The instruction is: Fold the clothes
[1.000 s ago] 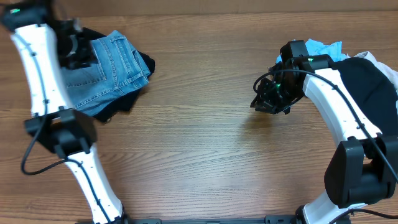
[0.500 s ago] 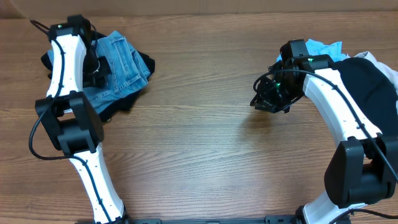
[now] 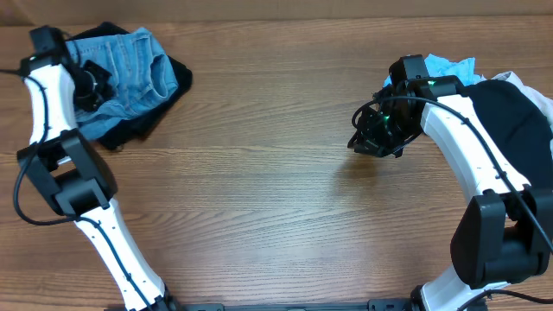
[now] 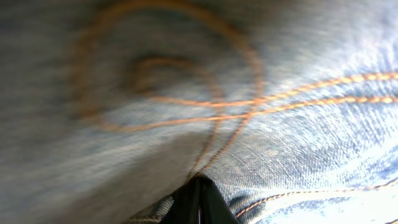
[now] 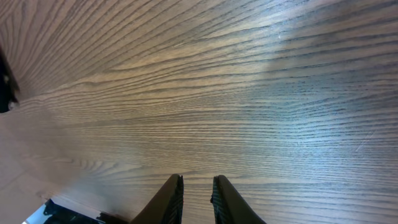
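- Fingers (image 4: 208, 208) of L gripper (image 4: 198, 182) are clamped on the denim shorts (image 4: 280, 124). Wrist cam shows only denim w/ orange stitching, blurred.
- Fingers (image 5: 171, 200) of R gripper (image 5: 197, 190) are parted by a narrow gap w/ nothing between them, just wood below.
- Overhead: shorts (image 3: 130, 62) are bunched at the far-left corner of the table (image 3: 259, 199), close to the far edge. They lie on top of a black garment (image 3: 175, 76) that sticks out on the right and near sides.
- L arm (image 3: 47, 104) runs along the left side of that pile, right at the frame edge, so little room on that side.
- Mid table is bare wood, a wide open stretch btwn the two arms.
- R gripper (image 3: 373, 138) hangs over bare wood, well apart from the shorts.
- Right-side pile: sky-blue tee (image 3: 451, 65) just behind the R wrist and a smooth black garment (image 3: 514, 112) under/behind the R arm (image 3: 471, 147). A white bit of cloth (image 3: 518, 79) shows at its top. Pile is cut off by the right frame edge.
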